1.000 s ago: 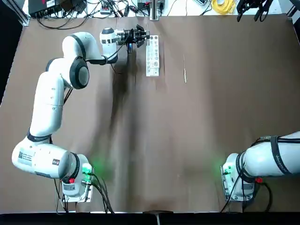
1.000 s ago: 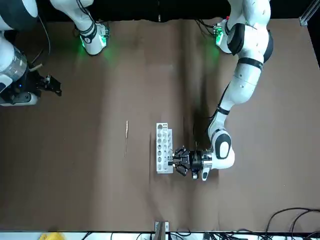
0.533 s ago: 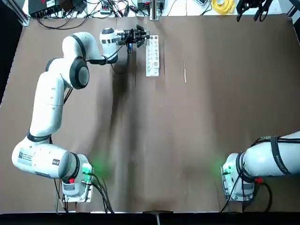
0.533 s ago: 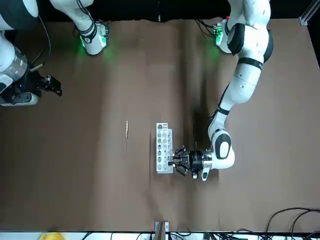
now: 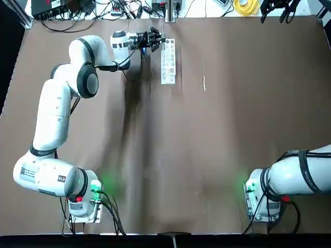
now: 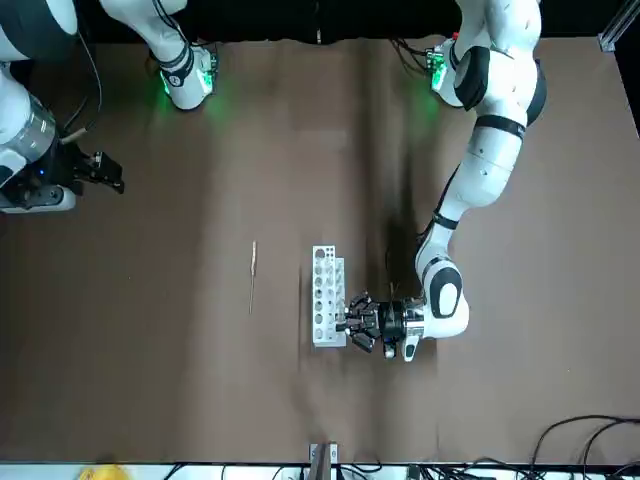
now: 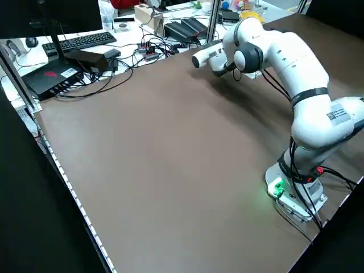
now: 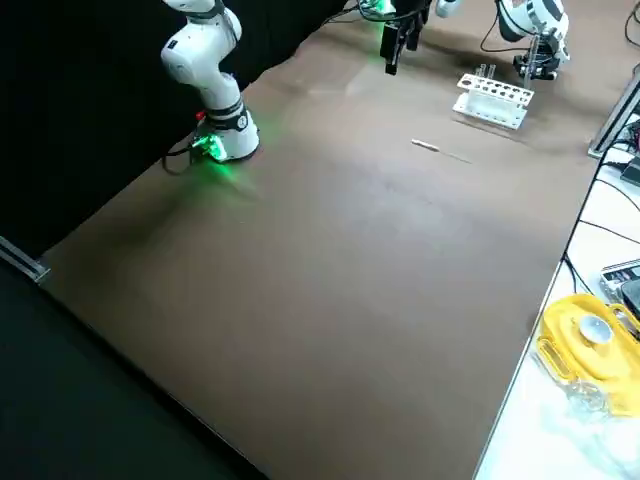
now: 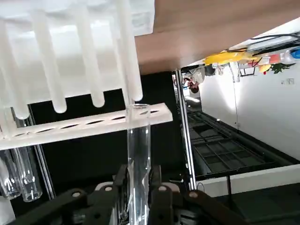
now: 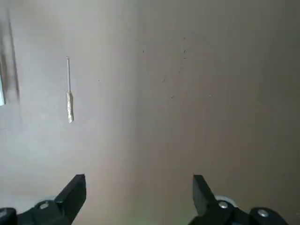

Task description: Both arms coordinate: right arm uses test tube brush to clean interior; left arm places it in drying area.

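My left gripper reaches to the far side of the table, right beside the end of the white holed rack. In the left wrist view it is shut on a clear test tube whose upper end meets the rack's plate. The front view shows the same gripper against the rack. The test tube brush lies flat on the table to the right of the rack. My right gripper is open and empty, well back from the brush, held off at the table's side.
Cables, a metal post and a yellow object line the far edge of the brown table. Both arm bases stand at the near edge.
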Robot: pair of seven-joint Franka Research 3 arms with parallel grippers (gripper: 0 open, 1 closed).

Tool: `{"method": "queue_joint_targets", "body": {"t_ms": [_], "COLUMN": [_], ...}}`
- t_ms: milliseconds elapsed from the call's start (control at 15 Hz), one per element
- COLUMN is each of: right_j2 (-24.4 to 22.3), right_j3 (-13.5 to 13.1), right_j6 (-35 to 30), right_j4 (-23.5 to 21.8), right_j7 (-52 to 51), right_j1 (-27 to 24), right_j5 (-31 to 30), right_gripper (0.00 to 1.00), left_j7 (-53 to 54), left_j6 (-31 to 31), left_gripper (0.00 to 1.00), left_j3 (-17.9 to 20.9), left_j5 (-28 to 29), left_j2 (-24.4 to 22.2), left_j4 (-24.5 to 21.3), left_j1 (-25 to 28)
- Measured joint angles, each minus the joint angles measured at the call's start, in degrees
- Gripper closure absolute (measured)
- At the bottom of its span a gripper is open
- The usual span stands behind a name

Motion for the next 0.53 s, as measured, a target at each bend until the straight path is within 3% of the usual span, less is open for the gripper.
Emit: {"method": "queue_joint_targets", "body": {"t_ms": [533], "right_j2": [0.0], "right_j3": [0.01], "right_j6": [0.1], "right_j4": [0.0], "right_j7": [0.0], "right_j1": [0.0], "right_j5": [0.0], "right_gripper": [0.0], "left_j7": [0.0], "left_j6": [0.97], "left_gripper": [0.77], "left_j3": [0.0], "left_j5": [-0.17], "left_j2": [0.0], "left_j4": [0.0], "left_j1": [0.06]}}
